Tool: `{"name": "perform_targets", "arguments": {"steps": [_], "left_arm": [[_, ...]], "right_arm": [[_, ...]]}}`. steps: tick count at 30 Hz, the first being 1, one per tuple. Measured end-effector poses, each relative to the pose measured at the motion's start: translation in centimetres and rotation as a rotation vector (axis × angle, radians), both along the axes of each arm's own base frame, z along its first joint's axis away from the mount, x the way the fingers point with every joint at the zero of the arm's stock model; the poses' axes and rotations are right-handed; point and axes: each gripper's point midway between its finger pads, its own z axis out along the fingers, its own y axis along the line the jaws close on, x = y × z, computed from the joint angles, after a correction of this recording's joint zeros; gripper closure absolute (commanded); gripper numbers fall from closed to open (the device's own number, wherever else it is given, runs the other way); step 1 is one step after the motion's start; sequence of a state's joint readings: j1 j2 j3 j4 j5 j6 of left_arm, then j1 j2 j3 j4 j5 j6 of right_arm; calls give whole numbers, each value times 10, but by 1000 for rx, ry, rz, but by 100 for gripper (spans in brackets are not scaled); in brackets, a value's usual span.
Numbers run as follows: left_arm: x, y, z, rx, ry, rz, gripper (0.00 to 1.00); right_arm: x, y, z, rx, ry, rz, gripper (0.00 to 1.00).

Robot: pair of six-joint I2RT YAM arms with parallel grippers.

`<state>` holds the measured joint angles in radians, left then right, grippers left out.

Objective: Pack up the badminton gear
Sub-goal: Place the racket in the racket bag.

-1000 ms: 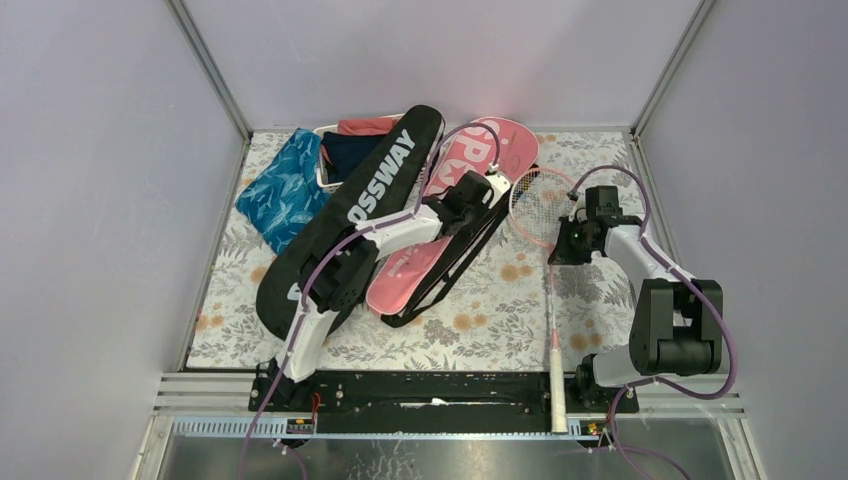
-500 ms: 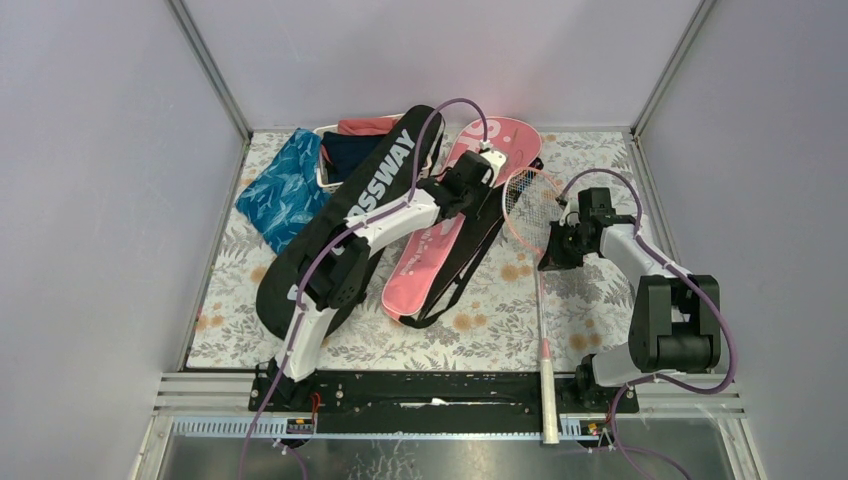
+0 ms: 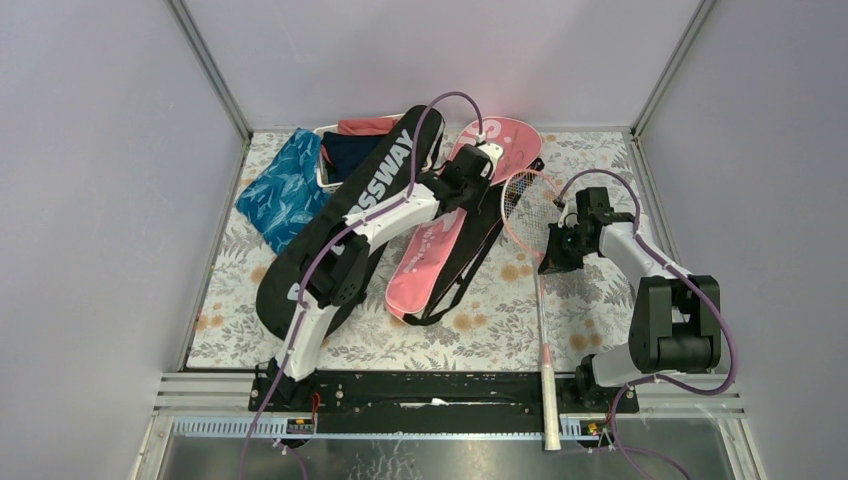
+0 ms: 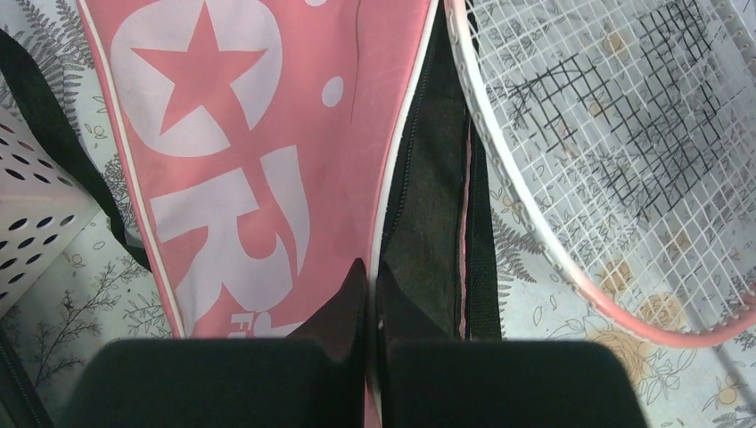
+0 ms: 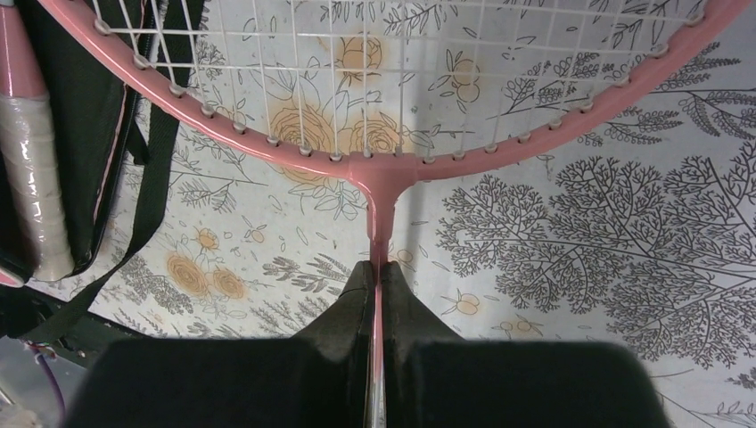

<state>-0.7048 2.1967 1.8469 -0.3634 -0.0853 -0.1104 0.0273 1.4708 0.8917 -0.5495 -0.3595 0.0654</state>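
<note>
Nearest, the pink racket's (image 3: 541, 310) white handle pokes out past the near edge of the flowery bench (image 3: 480, 320), and the right jaws are shut tight on its thin stick, just under the round net part. A bit farther back, the left jaws are pinched shut on the white edge of the pink "SPORT" bag (image 4: 223, 178), which lies just beside the racket's head; maybe its side is open, but that is hard to see. The black "CROSSWAY" bag (image 3: 370, 190) lies left of it, reaching over a white basket (image 3: 325, 172) at the back
</note>
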Motion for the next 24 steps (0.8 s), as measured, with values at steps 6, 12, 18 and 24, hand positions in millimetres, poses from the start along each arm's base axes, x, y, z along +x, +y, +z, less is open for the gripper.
{"name": "perform_targets", "arguments": {"steps": [6, 12, 18, 24], "left_arm": [[6, -8, 1, -24, 12, 7, 100], [6, -14, -3, -43, 41, 10, 100], [14, -13, 6, -73, 49, 19, 100], [18, -11, 11, -101, 62, 14, 100]], "right_arm": [[-4, -1, 5, -6, 22, 7, 100], [-10, -1, 9, -12, 50, 22, 100], [-14, -2, 14, -14, 70, 30, 100], [-16, -2, 12, -17, 91, 42, 100]]}}
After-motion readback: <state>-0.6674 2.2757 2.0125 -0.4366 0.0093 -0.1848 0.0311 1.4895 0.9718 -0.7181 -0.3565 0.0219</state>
